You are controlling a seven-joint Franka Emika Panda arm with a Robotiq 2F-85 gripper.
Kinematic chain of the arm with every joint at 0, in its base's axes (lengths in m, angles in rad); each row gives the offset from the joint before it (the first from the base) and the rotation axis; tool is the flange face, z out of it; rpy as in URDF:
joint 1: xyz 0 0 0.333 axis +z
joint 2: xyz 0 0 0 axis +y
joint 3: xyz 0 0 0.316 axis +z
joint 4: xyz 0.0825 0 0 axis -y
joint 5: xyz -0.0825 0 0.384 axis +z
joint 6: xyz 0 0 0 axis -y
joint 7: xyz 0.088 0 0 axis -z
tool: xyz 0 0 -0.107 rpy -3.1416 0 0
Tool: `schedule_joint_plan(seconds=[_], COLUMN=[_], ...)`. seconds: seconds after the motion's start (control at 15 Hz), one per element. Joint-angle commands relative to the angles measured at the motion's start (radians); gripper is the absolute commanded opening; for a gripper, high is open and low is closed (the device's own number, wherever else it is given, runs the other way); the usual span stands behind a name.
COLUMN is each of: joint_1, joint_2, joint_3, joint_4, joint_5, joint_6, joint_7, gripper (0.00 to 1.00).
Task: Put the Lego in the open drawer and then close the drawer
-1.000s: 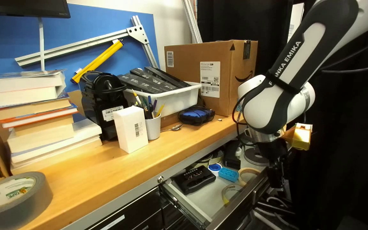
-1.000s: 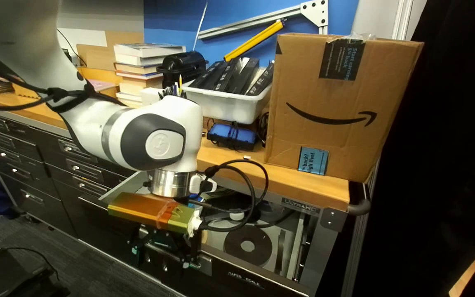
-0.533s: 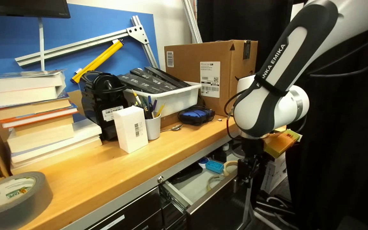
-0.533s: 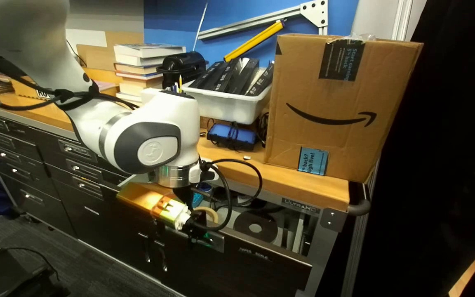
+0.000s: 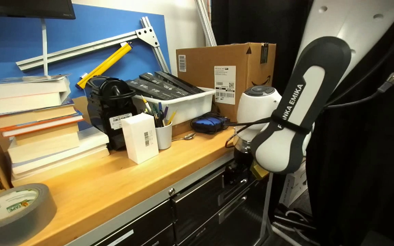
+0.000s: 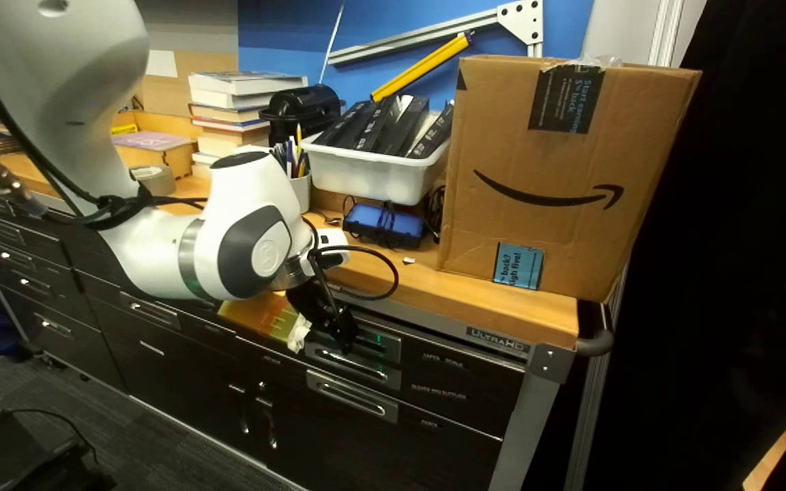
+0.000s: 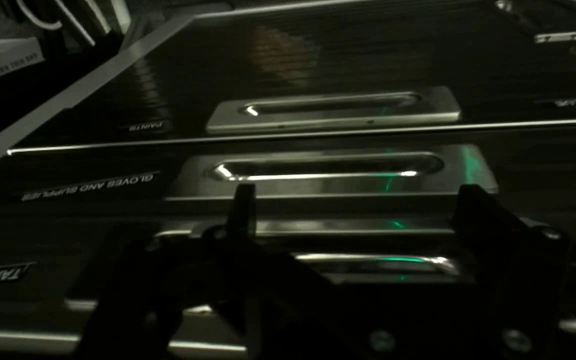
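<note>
The drawer (image 6: pixel 469 349) is the top drawer under the bench, and its front stands flush or nearly flush with the bench. Its front also shows in the other exterior view (image 5: pixel 197 195) and in the wrist view (image 7: pixel 43 295). The Lego is out of view, hidden behind the drawer front. My gripper (image 7: pixel 358 194) is open, with its dark fingers wide apart and nothing between them but a view of drawer handles. In an exterior view my tilted gripper (image 6: pixel 345 337) is at the drawer's handle plate, against it or very close; contact cannot be told.
Lower drawers with metal handles (image 7: pixel 333 110) lie beneath. On the wooden benchtop (image 5: pixel 121 181) stand a large cardboard box (image 6: pixel 563 170), a white bin (image 5: pixel 193 104), a darker blue object (image 5: pixel 210 123), a white box (image 5: pixel 140 138), books and grey tape (image 5: pixel 15 212). A cable loops beside the wrist.
The drawer has slid in from open to shut or nearly shut, and the Lego seen inside it is now hidden. My arm has moved toward the bench and the gripper has tilted.
</note>
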Motion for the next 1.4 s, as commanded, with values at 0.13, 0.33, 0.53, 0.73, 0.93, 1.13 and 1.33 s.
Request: schedule_joint_plan(seconds=[0.13,0.33,0.53,0.73,0.93,1.13,1.33], joint_1=[0.384,0.542,0.573,0.472,0.355,0.22,0.153], joint_2=[0.153,0.153,-0.028,-0.174,-0.325,-0.478,-0.579], joint_3=[-0.422,-0.573,-0.622,-0.527,-0.363,-0.166,-0.045], joint_4=[0.132,0.071,-0.034,-0.109,-0.191,-0.203,-0.105], joint_5=[-0.234,-0.229,-0.274,-0.229,-0.143,0.024,0.21], joint_6=[0.172,0.189,0.099,0.044,-0.085,-0.337,-0.569], joint_7=[0.392,0.446,0.354,0.135,-0.062,-0.273,-0.415], gripper=[1.0,1.0,1.0,1.0,1.0,1.0,1.0])
